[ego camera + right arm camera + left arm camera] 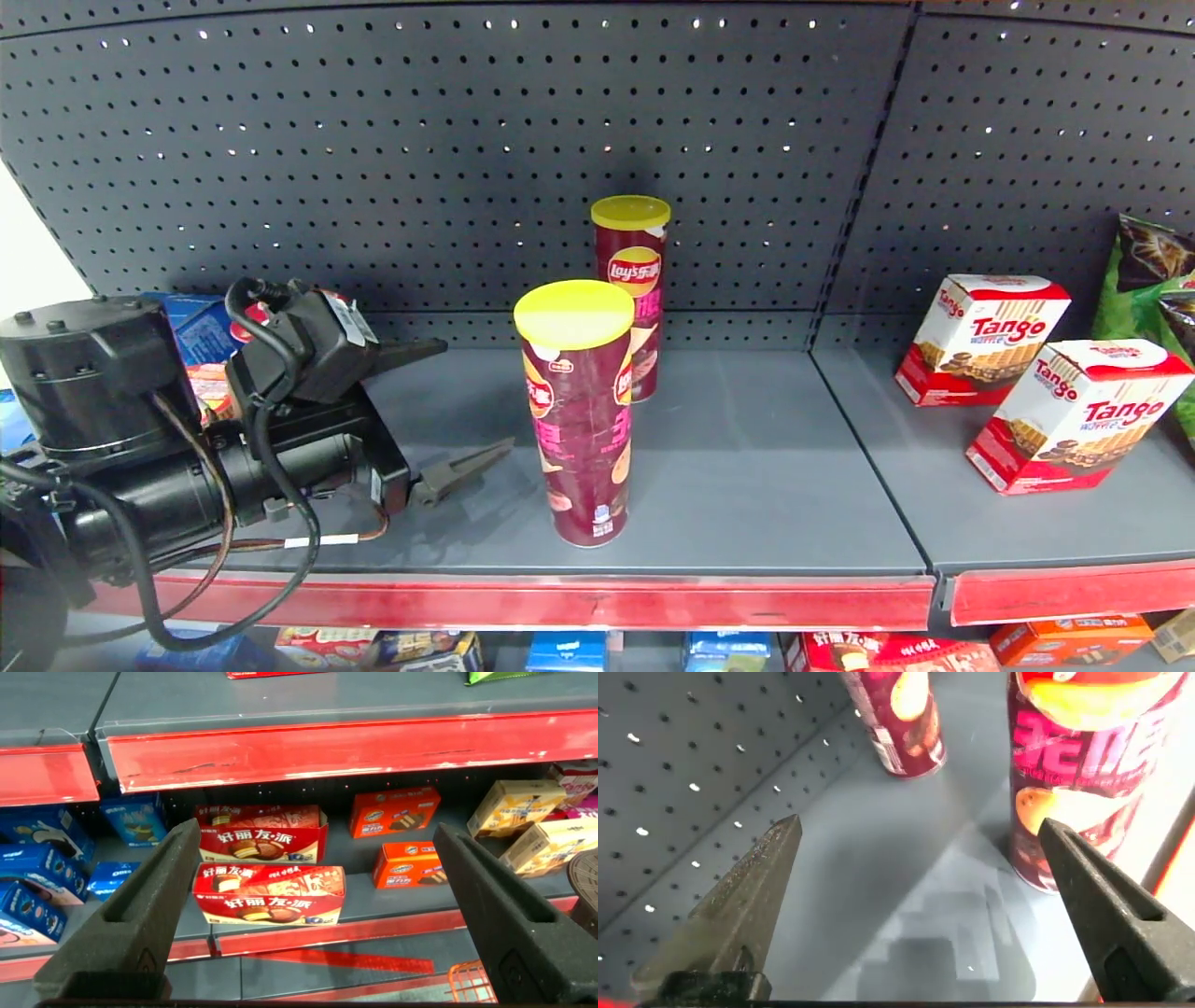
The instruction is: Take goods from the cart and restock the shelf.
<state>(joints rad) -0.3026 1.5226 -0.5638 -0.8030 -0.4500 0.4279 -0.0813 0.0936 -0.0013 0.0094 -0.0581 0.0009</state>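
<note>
The front can (579,420) and the back can (632,289) are maroon with yellow lids. The front one bears pink lettering, the back one a red-and-yellow badge. The shelf (747,467) is grey with a red front strip. Its back panel (373,140) is dark grey, dotted with even rows of small holes. The wafer boxes (980,336) are red and white, with brown wafers pictured. The bag (1144,280) is green and black. Lower down are red boxes (266,896) with a white band, orange boxes (397,812) and blue packets (37,859).
</note>
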